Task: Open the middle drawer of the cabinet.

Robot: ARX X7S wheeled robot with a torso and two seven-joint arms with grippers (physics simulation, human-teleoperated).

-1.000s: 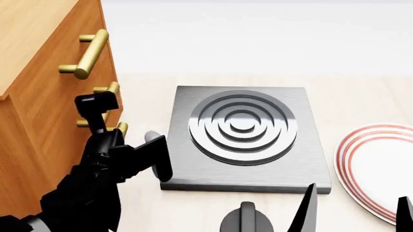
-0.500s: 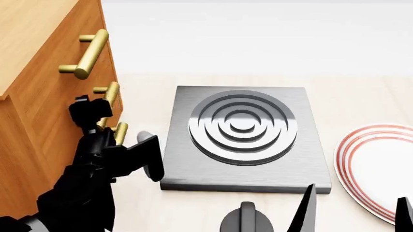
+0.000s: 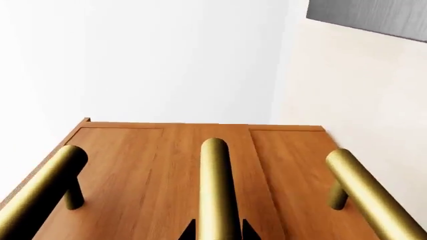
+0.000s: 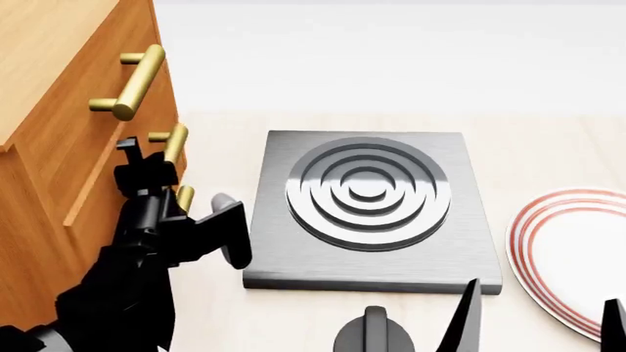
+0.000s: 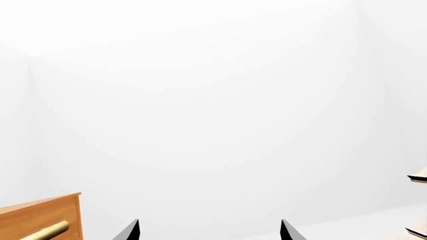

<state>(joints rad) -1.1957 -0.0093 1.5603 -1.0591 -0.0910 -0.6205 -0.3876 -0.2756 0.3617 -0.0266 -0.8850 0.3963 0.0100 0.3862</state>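
Observation:
The orange-brown cabinet (image 4: 69,139) stands at the left of the head view with three brass bar handles. The middle drawer (image 3: 190,150) carries the centre handle (image 3: 215,185), which also shows as the second handle (image 4: 174,143) in the head view. My left gripper (image 3: 217,231) is shut on that handle, one dark fingertip pressed to each side of the bar. In the head view the left gripper (image 4: 155,158) sits against the cabinet front, and the middle drawer's front stands slightly proud of the face. My right gripper (image 5: 208,230) is open, holding nothing, low at the right gripper (image 4: 538,326).
The top drawer's handle (image 4: 132,81) and the bottom one (image 4: 184,196) flank the held handle. A square metal burner plate (image 4: 367,205) with concentric rings lies beside the cabinet. A red-rimmed white plate (image 4: 577,257) sits at the right. A pale wooden rack's edge (image 5: 419,176) shows far off.
The left gripper moved onto the middle handle and closed on it. The handle and drawer front have shifted slightly outward from the cabinet. The right arm stayed still.

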